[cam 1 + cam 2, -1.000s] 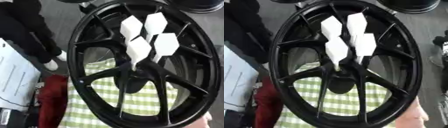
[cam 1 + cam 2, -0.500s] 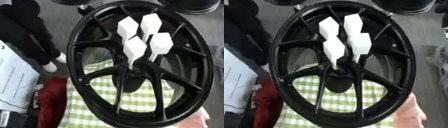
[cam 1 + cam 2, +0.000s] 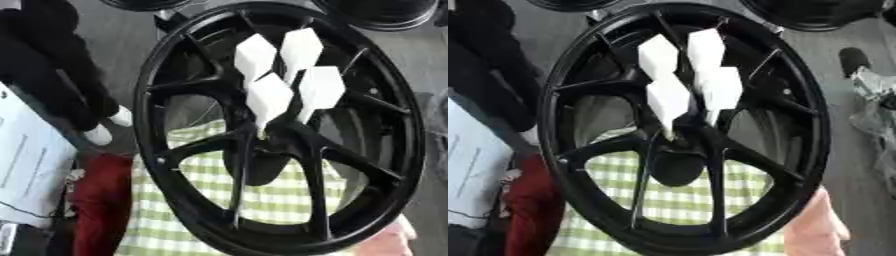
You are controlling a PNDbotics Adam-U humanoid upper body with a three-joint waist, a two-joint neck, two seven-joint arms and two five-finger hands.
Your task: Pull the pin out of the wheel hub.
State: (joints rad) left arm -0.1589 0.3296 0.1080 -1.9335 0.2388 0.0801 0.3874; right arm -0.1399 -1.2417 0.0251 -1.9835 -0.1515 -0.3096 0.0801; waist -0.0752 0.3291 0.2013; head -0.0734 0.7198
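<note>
The right robot hand shows at the right edge, open and empty; the left hand's fingers are out of view, so their state cannot be told. Four white pins (image 3: 269, 97) with blocky faceted heads cluster at the hub of a black spoked wheel (image 3: 150, 150), which stands tilted and fills the view. A pink cloth lies behind the rim at the lower right. Behind the spokes lies a green checked cloth (image 3: 280, 190), with a red cloth (image 3: 101, 200) at its left

Black wheel hub (image 3: 367, 165) on green-checked cloth (image 3: 280, 200).
</note>
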